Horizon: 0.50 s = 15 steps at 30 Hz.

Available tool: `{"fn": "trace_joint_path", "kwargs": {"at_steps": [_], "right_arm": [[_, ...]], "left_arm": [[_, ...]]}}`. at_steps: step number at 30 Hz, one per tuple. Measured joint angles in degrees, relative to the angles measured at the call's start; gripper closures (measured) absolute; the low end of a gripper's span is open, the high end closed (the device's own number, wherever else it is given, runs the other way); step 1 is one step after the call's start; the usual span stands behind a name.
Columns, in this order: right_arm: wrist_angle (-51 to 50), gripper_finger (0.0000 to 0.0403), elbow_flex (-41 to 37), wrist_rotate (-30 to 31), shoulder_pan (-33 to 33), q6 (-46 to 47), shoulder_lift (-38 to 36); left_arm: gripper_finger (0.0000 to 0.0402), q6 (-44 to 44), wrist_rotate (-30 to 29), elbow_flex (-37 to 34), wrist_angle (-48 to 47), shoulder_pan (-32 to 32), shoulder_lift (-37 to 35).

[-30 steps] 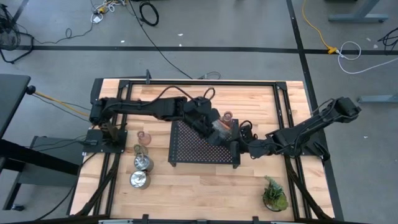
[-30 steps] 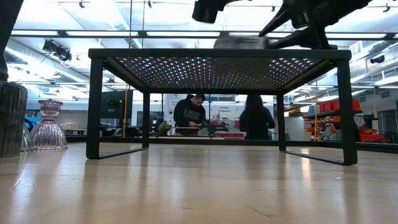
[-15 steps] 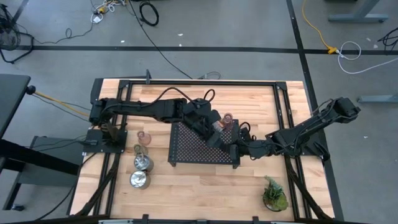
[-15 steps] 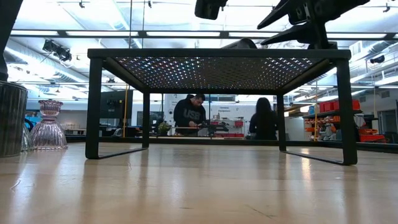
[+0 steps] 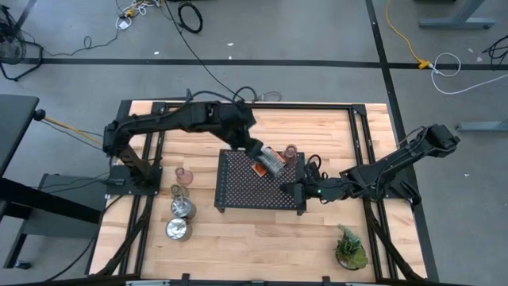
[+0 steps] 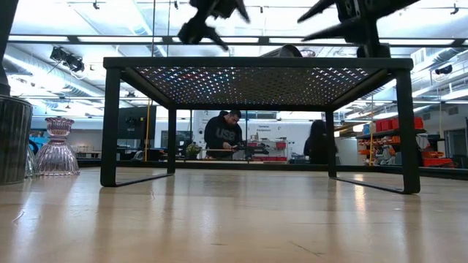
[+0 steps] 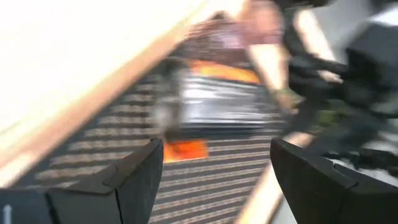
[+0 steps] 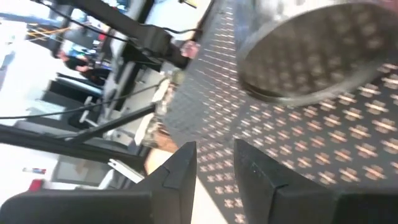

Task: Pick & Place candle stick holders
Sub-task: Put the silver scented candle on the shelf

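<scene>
High view shows one silver candle holder lying on the black perforated tray, freed by the open left gripper (right gripper narrowly parted, empty beside it), while two silver holders and a pink glass cup seemingly remain.

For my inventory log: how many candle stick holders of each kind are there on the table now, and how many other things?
silver holders: 3
glass cups: 3
potted plant: 1
black tray: 1
Total: 8
</scene>
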Motion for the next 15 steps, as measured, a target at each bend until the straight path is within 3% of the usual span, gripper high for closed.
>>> {"fn": "trace_joint_path", "kwargs": {"at_steps": [15], "right_arm": [[2.75,0.0298,0.0,2.04,-1.78,-0.9,-0.07]], "left_arm": [[0.0106,5.14,4.48,0.05,3.32,4.62,3.99]]}}
